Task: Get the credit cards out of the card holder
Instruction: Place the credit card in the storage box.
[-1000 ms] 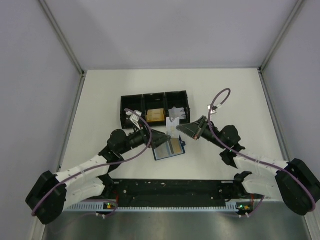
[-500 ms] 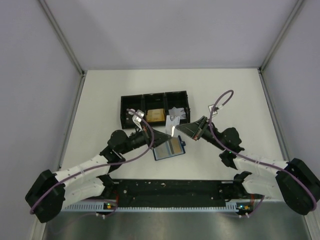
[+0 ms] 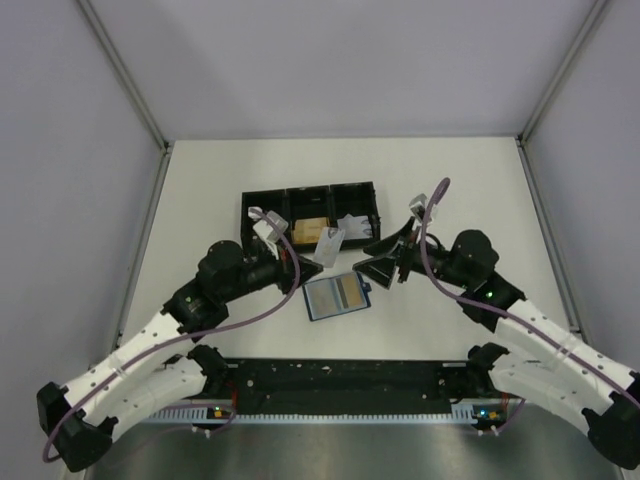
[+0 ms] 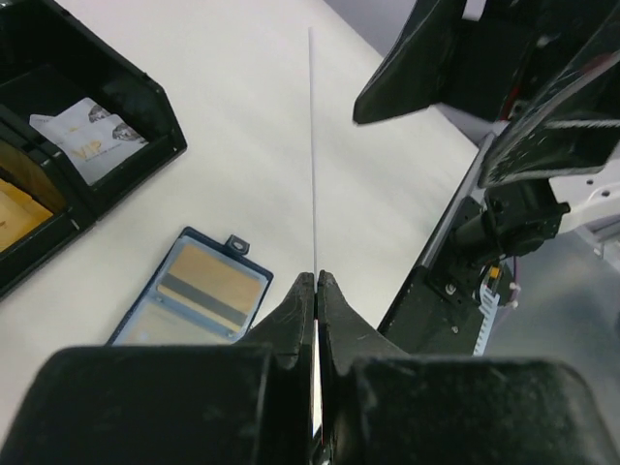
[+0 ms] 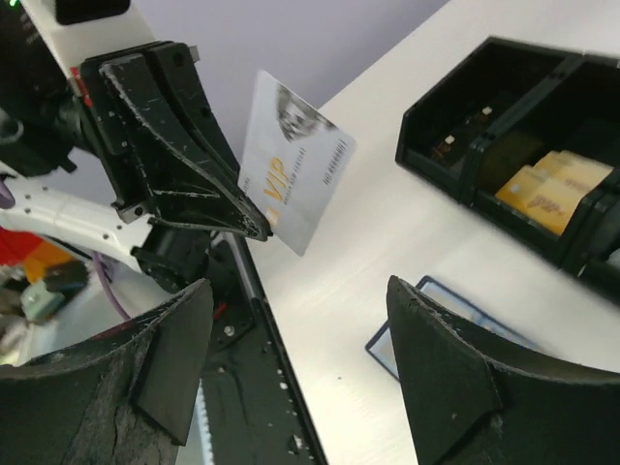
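The dark-blue card holder (image 3: 335,296) lies open on the table, with an orange-tan credit card (image 3: 347,292) in its right half; the left wrist view shows holder (image 4: 145,325) and card (image 4: 215,281) too. My left gripper (image 3: 316,260) is shut on a white VIP credit card (image 3: 328,243), held upright above the table. That card (image 5: 295,174) faces the right wrist camera and is edge-on (image 4: 313,145) to the left one. My right gripper (image 3: 372,258) hangs open and empty, just right of the card and apart from it.
A black three-compartment tray (image 3: 262,200) stands behind the holder. It holds orange-tan cards (image 3: 310,230) in the middle and a white card (image 4: 92,136) in the right compartment. The arms' black base rail (image 3: 340,380) runs along the near edge.
The left gripper shut on the white card that the right gripper held. The right gripper then opened and let go. The left arm has carried the card slightly left.
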Robot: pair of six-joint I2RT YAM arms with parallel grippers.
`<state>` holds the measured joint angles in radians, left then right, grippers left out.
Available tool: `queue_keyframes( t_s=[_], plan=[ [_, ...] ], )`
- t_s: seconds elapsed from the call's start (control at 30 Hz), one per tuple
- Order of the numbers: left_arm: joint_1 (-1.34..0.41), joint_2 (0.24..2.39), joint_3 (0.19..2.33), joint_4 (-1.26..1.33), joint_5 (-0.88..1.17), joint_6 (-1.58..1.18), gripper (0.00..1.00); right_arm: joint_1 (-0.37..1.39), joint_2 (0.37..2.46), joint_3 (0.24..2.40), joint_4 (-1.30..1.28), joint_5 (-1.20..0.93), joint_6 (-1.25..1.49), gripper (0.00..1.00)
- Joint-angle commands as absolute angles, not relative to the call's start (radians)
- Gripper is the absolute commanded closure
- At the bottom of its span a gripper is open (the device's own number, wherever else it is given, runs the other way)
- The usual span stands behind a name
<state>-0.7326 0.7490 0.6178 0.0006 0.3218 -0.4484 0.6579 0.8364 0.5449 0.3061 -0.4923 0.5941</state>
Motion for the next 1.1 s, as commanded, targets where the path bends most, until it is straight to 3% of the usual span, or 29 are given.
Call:
queue_keyframes(
  t_s=[0.0, 0.1, 0.17, 0.23, 0.37, 0.5, 0.67, 0.73, 0.8, 0.87, 0.9, 0.97, 1.07],
  plan=[
    [-0.729, 0.785, 0.768, -0.311, 0.408, -0.224, 1.00, 0.653, 0.793, 0.715, -0.070, -0.606, 0.197, 0.28],
    [-0.730, 0.822, 0.845, -0.425, 0.469, -0.125, 1.00, 0.653, 0.805, 0.767, -0.077, -0.672, 0.127, 0.28],
    [-0.730, 0.842, 0.896, -0.492, 0.518, -0.068, 1.00, 0.653, 0.830, 0.805, -0.072, -0.731, 0.106, 0.17],
    [-0.730, 0.857, 0.932, -0.549, 0.564, -0.009, 1.00, 0.653, 0.860, 0.833, -0.080, -0.764, 0.075, 0.16],
    [-0.733, 0.900, 0.989, -0.646, 0.635, 0.093, 1.00, 0.655, 0.928, 0.880, -0.100, -0.830, 0.022, 0.18],
    [-0.739, 0.931, 1.032, -0.684, 0.683, 0.147, 1.00, 0.675, 1.008, 0.914, -0.083, -0.914, 0.006, 0.27],
    [-0.739, 0.946, 1.051, -0.684, 0.680, 0.175, 1.00, 0.689, 1.075, 0.940, -0.061, -1.023, 0.009, 0.44],
    [-0.739, 0.957, 1.054, -0.684, 0.680, 0.178, 1.00, 0.689, 1.092, 0.939, -0.043, -1.025, 0.024, 0.60],
    [-0.739, 0.962, 1.051, -0.684, 0.678, 0.179, 1.00, 0.689, 1.100, 0.934, -0.044, -0.997, 0.034, 0.87],
    [-0.739, 0.962, 1.046, -0.677, 0.657, 0.175, 1.00, 0.686, 1.104, 0.928, -0.043, -0.982, 0.038, 1.00],
    [-0.739, 0.956, 1.037, -0.667, 0.637, 0.167, 0.98, 0.683, 1.104, 0.924, -0.043, -0.968, 0.044, 1.00],
    [-0.739, 0.942, 1.022, -0.646, 0.565, 0.140, 0.83, 0.669, 1.106, 0.916, -0.041, -0.940, 0.070, 1.00],
    [-0.736, 0.893, 0.990, -0.600, 0.311, 0.063, 0.49, 0.618, 1.118, 0.904, -0.044, -0.849, 0.138, 1.00]
  ],
)
